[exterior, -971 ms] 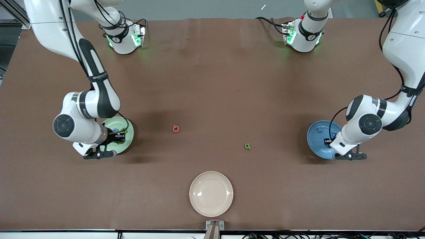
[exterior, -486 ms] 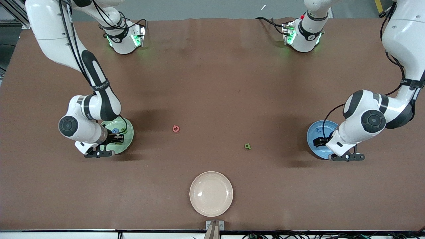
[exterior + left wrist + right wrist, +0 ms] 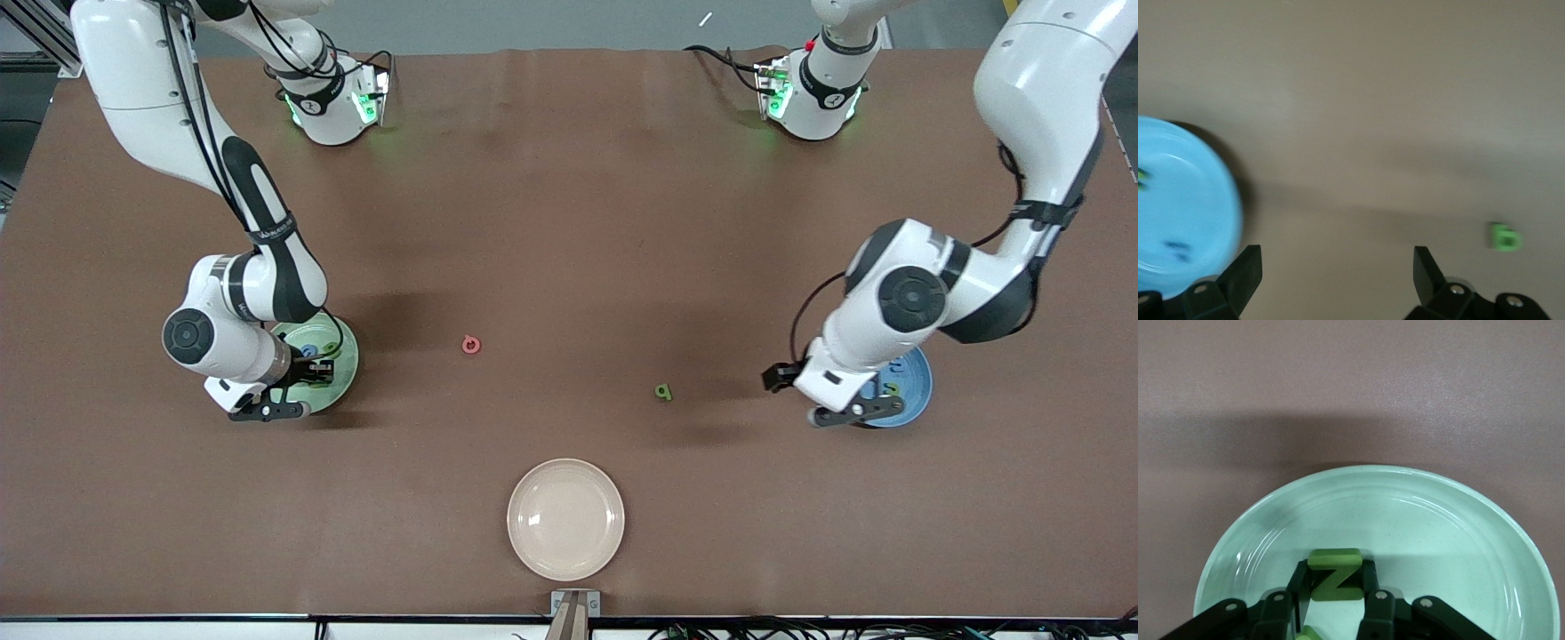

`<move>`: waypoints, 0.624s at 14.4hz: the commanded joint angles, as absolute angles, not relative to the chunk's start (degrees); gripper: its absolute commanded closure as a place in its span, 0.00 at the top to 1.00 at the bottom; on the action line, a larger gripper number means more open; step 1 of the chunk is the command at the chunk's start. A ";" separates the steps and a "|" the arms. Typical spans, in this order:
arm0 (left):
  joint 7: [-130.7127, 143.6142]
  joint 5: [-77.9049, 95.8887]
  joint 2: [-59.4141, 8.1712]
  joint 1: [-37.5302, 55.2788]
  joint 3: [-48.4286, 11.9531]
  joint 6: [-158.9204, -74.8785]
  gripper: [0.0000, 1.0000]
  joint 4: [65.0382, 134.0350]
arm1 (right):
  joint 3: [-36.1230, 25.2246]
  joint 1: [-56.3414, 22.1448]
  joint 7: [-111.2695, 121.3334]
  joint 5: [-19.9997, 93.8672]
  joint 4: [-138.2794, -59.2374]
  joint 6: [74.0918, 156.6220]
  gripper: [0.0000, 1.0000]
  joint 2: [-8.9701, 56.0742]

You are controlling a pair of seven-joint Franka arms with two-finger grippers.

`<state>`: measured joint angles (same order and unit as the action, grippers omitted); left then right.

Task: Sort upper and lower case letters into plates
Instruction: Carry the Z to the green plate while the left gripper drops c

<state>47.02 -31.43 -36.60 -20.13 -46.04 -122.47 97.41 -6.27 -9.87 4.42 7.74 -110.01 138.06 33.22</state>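
The right end effector (image 3: 1335, 600) sits low inside the mint green plate (image 3: 1458, 540), its fingers (image 3: 1298, 583) pressed to either side of the green N (image 3: 1333, 577), which stands between them just above the plate floor. The grip looks barely slackened, so the letter counts as grasped. To finish this drop well, the fingers should spread fully before the wrist rises, and the lift should go straight up, so the N does not cling to a pad and ride out over the rim. Another green piece (image 3: 1309, 632) lies right under the fingers, and a blue letter (image 3: 308, 351) rests in the same plate, so a sideways sweep could scatter them.

The left end effector (image 3: 1338, 277) hangs released, fingers (image 3: 1245, 270) spread wide, over bare counter (image 3: 569, 222) between the blue plate (image 3: 1185, 200) and a green lower-case letter (image 3: 1503, 237). The blue plate lies just beside it toward the left arm's end and holds a few small letters, too blurred to name. The green letter is near, ahead of it toward the middle of the counter. For that pick, it should centre over the piece and descend square, since such a flat thing slips easily.

The red Q (image 3: 471, 345) lies well apart from both, nearer the right end effector. The cream plate (image 3: 565, 520) stands empty.
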 commanded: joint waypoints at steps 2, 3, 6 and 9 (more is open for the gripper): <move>56.66 -30.76 -42.70 -9.79 -41.68 -121.03 1.00 89.14 | -5.36 -7.48 6.76 8.00 -109.70 133.28 1.00 31.03; 58.86 -30.67 -43.67 -6.80 -39.75 -121.03 1.00 87.64 | -5.36 -7.04 6.85 8.00 -108.03 128.80 1.00 29.72; 63.62 -29.63 -47.62 1.03 -34.91 -121.46 1.00 82.20 | -5.45 -6.59 6.33 8.00 -100.92 114.56 1.00 27.86; 66.70 -29.18 -51.40 4.65 -33.23 -121.73 1.00 78.41 | -5.19 -7.20 4.41 8.35 -98.79 110.66 1.00 26.55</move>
